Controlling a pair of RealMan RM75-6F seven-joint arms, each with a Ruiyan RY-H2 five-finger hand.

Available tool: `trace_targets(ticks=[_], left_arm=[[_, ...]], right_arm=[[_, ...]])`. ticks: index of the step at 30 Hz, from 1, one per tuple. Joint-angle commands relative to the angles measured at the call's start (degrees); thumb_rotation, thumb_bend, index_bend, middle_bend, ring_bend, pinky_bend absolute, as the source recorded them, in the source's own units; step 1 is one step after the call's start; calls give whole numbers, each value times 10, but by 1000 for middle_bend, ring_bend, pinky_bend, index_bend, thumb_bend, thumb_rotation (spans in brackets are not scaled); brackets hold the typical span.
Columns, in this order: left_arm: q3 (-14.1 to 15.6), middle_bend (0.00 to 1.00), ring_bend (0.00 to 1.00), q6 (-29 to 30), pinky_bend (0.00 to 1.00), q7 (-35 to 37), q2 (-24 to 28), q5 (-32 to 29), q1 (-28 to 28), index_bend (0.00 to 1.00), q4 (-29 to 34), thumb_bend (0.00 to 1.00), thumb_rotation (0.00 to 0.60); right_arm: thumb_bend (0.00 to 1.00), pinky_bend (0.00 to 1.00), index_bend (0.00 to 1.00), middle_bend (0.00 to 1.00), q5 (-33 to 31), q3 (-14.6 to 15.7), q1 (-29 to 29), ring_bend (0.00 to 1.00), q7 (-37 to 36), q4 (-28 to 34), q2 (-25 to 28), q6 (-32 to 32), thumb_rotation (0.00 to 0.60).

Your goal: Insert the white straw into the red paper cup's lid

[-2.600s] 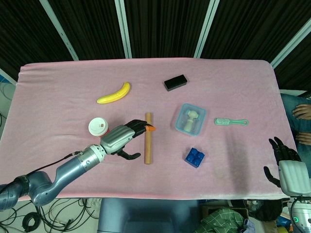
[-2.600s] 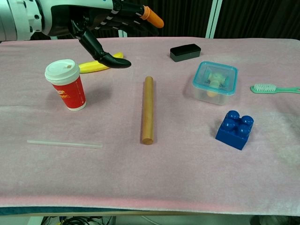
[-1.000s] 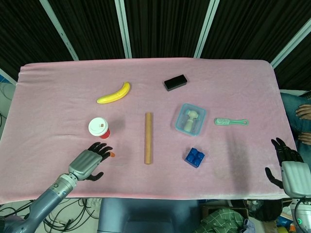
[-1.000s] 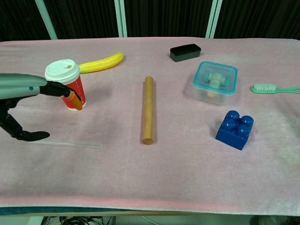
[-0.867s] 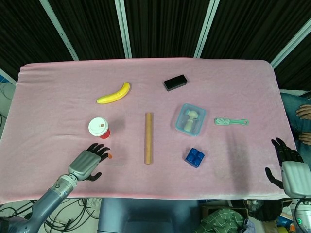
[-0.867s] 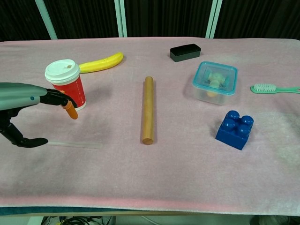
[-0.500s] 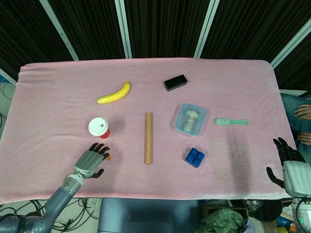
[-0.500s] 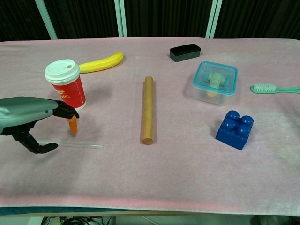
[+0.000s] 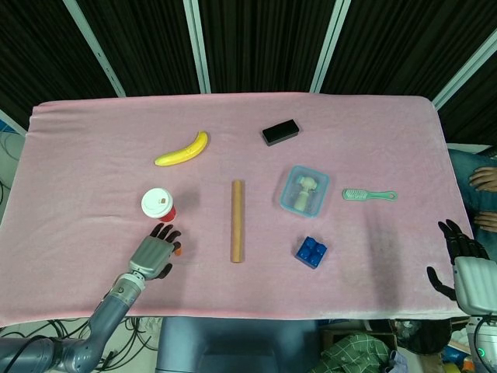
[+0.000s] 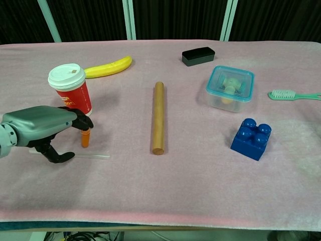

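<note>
— Where is the left hand (image 10: 42,131)?
— Over the straw (image 10: 93,156) lying on the surface (image 10: 175,186), fingers spread, holding nothing, just before the cup (image 10: 71,90).
— And the right hand (image 9: 464,272)?
— Spread too, at the right edge.

Left hand (image 10: 47,131): back of hand was a smooth grey-silver metallic shell; fingers (image 10: 75,118) were black and segmented; one fingertip carried an orange cap. Wrist was a grey cylindrical collar, leading into a blue-grey rounded forearm (image 9: 105,318) in the head view.

Right hand (image 9: 466,272): back plate was pale grey-white, squarish with rounded corners; fingers and thumb were black. Below it, at the frame's lower right corner, a light grey housing showed a small green indicator light.
</note>
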State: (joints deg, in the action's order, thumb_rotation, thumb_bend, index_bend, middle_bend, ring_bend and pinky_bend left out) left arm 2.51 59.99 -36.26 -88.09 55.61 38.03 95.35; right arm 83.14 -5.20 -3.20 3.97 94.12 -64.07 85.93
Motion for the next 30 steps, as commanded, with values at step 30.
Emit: trace_targets(ticks=[30], left_arm=[[5, 153, 21, 32, 37, -30, -39, 60, -25, 506, -33, 408, 600]], right_arm=[[264, 200, 67, 45, -5, -1, -1, 172, -2, 2, 0, -5, 600]])
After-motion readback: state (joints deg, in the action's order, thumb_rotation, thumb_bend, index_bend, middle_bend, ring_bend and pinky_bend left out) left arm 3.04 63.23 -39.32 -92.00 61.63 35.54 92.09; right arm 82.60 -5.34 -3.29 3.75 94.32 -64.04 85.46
